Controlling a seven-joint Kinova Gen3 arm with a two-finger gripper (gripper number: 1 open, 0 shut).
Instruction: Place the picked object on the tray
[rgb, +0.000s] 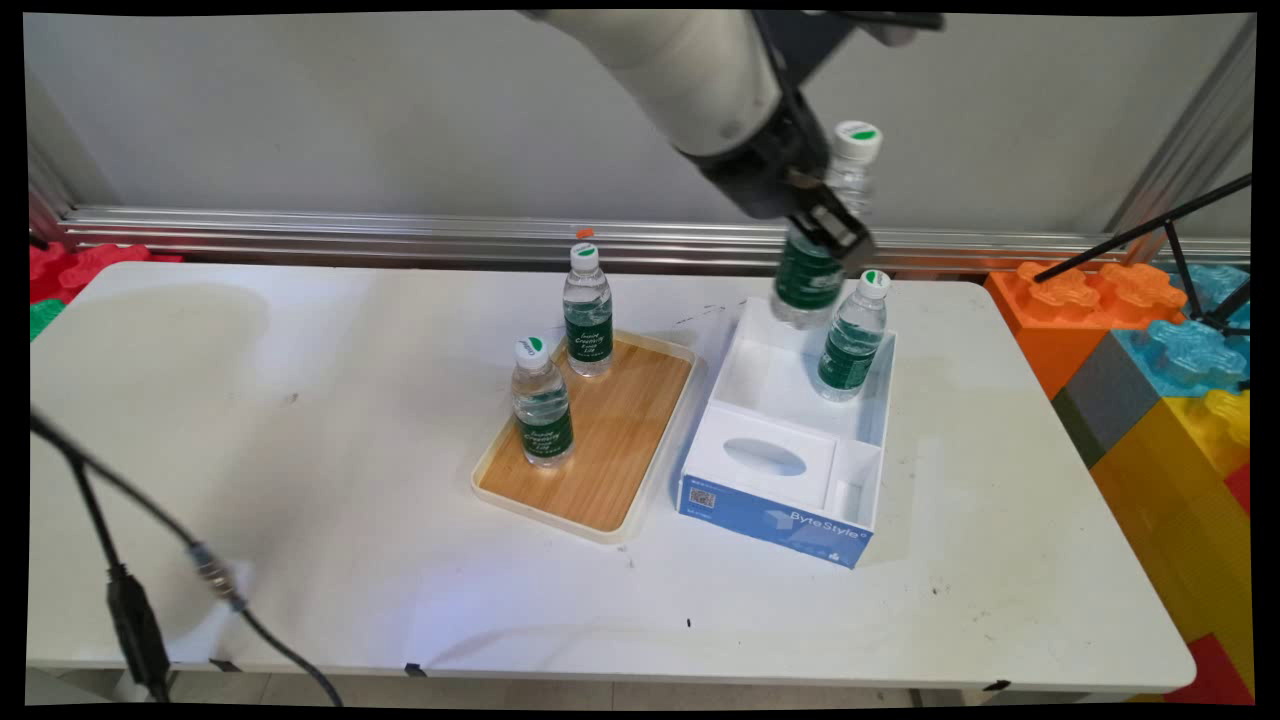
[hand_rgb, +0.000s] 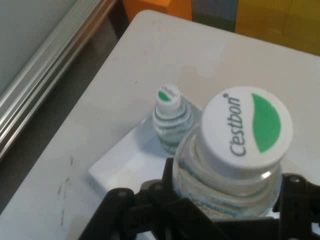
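The gripper is seen clenched on a clear plastic bottle, which is held in the air, tilted a little, long axis near upright, cap toward the hand camera, just above the far end of a white box. Nearest the camera, a bamboo-faced tray with a pale rim is shown carrying two green-labelled bottles. Beside it, the blue-fronted box is divided into compartments; a fourth bottle is stood in its large far one, just beside the held bottle. Beyond, an aluminium rail is backed by a grey wall.
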